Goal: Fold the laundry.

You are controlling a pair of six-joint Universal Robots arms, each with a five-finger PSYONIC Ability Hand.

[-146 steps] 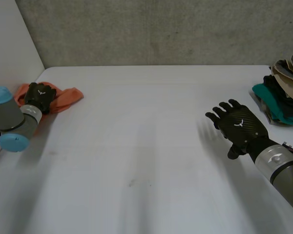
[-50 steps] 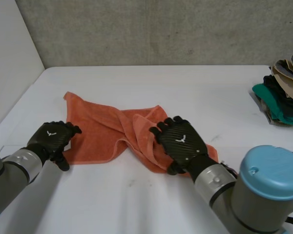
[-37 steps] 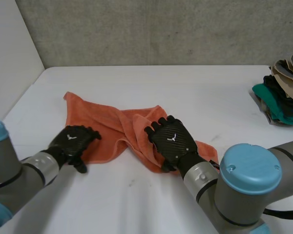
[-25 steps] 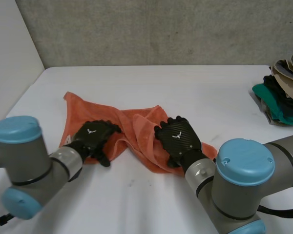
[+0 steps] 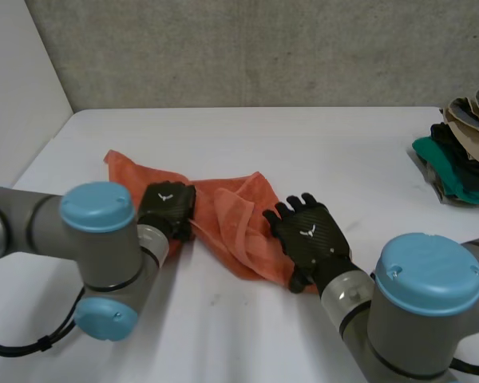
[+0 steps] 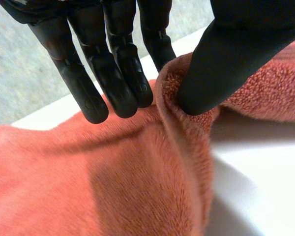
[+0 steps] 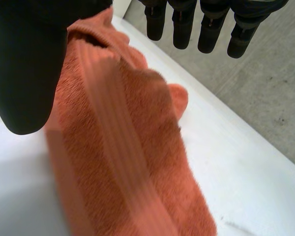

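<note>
Sprawling over a white table (image 5: 303, 144), an orange towel (image 5: 235, 219) lay rumpled and twisted on itself as a two-armed robot worked at the laundry. A pile of other clothes (image 5: 463, 159) sat well to the towel's right, apart from it. The left hand (image 5: 168, 209) was on the towel's near edge, towards its left end. The right hand (image 5: 310, 235) was spread flat over the towel's near right end. By the look of it no fold had been made. The towel appeared to need pulling flat first, and the pile was untouched. The head view gave the towel's whole crumpled outline but only the backs of both hands. The left wrist view showed what was hidden there: a raised ridge of the towel's hem caught between the thumb (image 6: 226, 54) and nearly straight fingers (image 6: 113, 73), apparently a light pinch. The right wrist view showed that hand's fingers straight and gripping nothing, with the towel's ribbed band under its palm.
</note>
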